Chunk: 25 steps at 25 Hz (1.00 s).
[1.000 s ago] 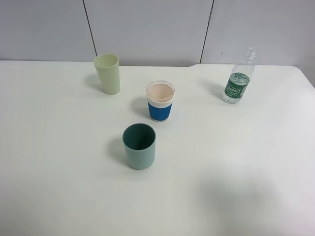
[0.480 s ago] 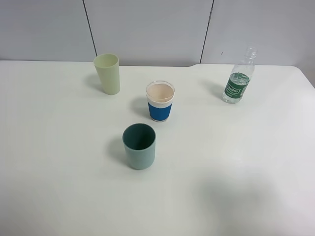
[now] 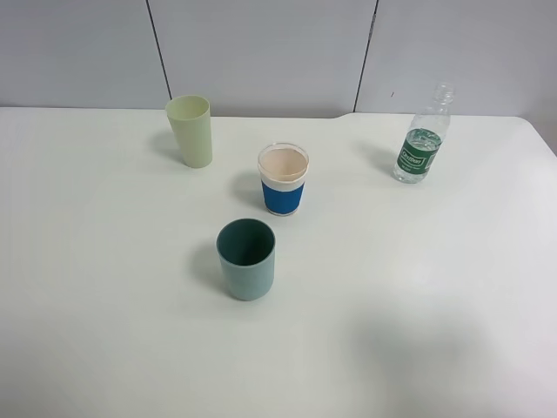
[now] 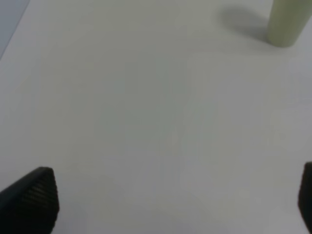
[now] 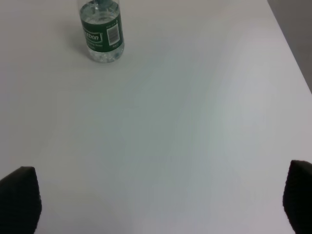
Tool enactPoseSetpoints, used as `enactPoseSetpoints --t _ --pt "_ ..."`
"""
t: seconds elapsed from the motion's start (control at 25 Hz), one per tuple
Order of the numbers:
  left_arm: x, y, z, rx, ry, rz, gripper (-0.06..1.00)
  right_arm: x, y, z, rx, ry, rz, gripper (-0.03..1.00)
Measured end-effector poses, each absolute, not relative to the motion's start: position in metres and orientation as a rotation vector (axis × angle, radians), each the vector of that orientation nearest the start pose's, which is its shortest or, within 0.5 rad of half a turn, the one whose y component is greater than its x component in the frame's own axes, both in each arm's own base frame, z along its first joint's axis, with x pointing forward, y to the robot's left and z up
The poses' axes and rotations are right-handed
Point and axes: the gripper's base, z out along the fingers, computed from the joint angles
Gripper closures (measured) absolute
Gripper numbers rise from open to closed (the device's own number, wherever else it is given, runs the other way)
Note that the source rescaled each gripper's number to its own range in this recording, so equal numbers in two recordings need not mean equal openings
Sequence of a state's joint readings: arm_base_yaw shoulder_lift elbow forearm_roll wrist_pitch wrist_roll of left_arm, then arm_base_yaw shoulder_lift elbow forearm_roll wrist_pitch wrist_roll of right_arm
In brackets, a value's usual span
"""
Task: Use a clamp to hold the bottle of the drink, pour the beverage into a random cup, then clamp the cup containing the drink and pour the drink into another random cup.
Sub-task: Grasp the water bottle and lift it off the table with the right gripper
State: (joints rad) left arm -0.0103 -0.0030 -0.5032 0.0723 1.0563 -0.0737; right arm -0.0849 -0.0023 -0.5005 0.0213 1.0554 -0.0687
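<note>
Water bottle (image 3: pixel 421 139) stands upright at the far right of the table (image 3: pixel 435 305), well apart from the blue-sleeved cup (image 3: pixel 283 178) | right gripper (image 5: pixel 159 197) and left gripper (image 4: pixel 168 202) both gape wide, empty | centre your right jaws on the green label (image 5: pixel 101 36); squeeze gently.

White table (image 3: pixel 104 331) holds tumbler (image 3: pixel 191 131), sleeved cup (image 3: pixel 283 181), teal cup (image 3: pixel 246 259), bottle (image 3: pixel 421 144) (all upright).

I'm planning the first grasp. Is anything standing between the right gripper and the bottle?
Nothing visible does. In the right wrist view only bare table lies between the open right gripper and the upright bottle.
</note>
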Motion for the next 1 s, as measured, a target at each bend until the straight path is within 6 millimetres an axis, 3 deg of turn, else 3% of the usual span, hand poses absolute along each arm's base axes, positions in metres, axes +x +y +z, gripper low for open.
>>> enactPoseSetpoints --t 1.0 --pt "-0.0056 0.0058 0.2787 -0.068 2.031 0.033 -0.06 -0.0049 0.0021 0.2778 0.016 2.037 -0.071 -0.03"
